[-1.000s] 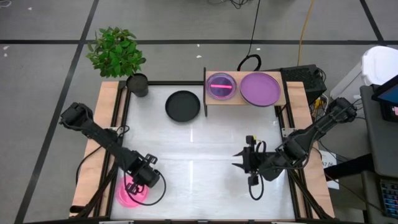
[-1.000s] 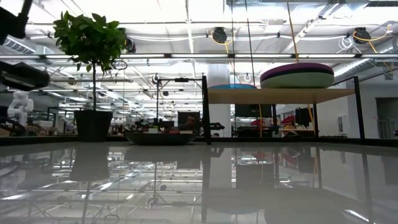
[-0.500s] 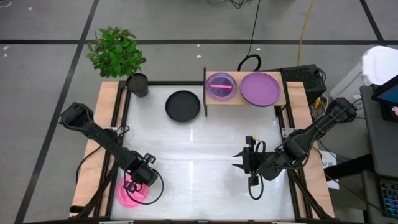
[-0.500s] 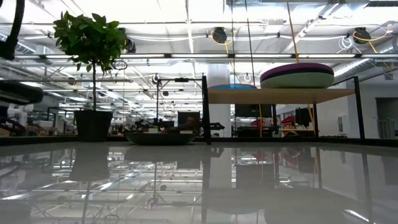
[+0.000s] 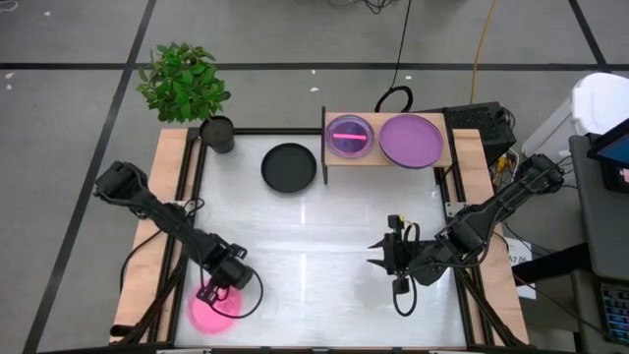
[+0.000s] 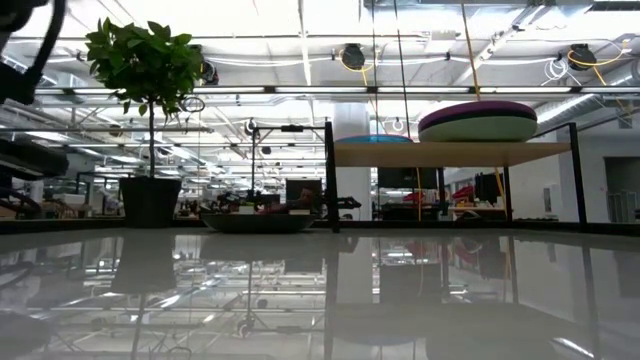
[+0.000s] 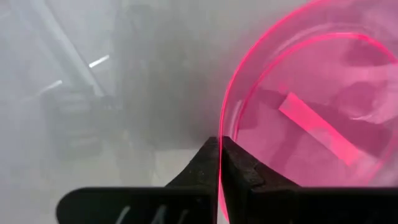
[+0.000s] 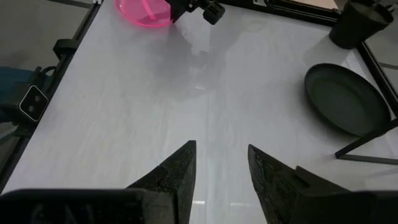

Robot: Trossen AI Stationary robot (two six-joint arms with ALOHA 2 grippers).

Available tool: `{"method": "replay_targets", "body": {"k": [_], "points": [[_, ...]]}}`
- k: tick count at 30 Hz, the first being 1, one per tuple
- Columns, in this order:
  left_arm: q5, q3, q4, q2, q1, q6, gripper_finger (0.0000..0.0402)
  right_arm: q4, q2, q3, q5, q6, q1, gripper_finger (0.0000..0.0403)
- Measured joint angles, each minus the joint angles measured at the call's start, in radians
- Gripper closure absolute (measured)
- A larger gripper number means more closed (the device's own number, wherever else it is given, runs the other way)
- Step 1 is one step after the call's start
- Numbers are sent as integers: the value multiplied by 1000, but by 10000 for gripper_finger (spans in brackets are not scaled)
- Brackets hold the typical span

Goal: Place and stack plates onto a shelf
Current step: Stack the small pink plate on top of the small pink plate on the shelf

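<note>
We are seeing the left gripper [image 5: 210,293] pinching the rim of a small translucent pink plastic plate [image 5: 213,312] at the near left corner of the white table [image 5: 324,246]; in the left wrist view its fingers [image 7: 211,165] are meeting on the plate's thin edge, closed on it. The plate is sitting close to the table's left frame rail and near edge, so room is tight on those sides, while the whole middle of the table is lying open.

The right gripper [image 5: 373,258] is hovering over the right half of the table, fingers spread and holding nothing.

At the far edge, the light-wood shelf on a thin black frame [image 5: 385,157] is carrying a large round purple plate [image 5: 410,141] on its right and a stack topped by a small translucent pink plate [image 5: 349,136] on its left. A large round black plate [image 5: 288,167] is lying on the table just left of the shelf. A small dark plant pot [image 5: 217,133] is standing at the far left corner.
</note>
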Motion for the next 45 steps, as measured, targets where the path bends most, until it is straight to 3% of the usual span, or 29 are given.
{"method": "replay_targets", "body": {"k": [4, 10, 14, 22, 29, 35, 40, 45], "points": [[9, -1, -3, -32, 40, -13, 395, 54, 0, -18, 2, -24, -1, 276], [9, 33, -53, -130, 146, -21, 395, 338, 2, -127, -26, -245, -5, 276], [-1, 82, -100, -195, 241, -55, 395, 485, 2, -178, -27, -311, -37, 276], [-213, 173, -21, -263, 400, -78, 396, 583, 70, -187, -11, -318, -85, 276], [-510, 180, 225, -258, 462, -184, 396, 686, 163, -187, 191, -210, -148, 276], [-600, 180, 375, -258, 466, -165, 396, 691, 168, -187, 238, -143, -166, 276], [-603, 180, 409, -258, 475, -120, 396, 696, 168, -187, 223, -286, -145, 276], [-668, 180, 415, -258, 477, -155, 396, 700, 155, -186, 269, -194, -158, 276]]}}
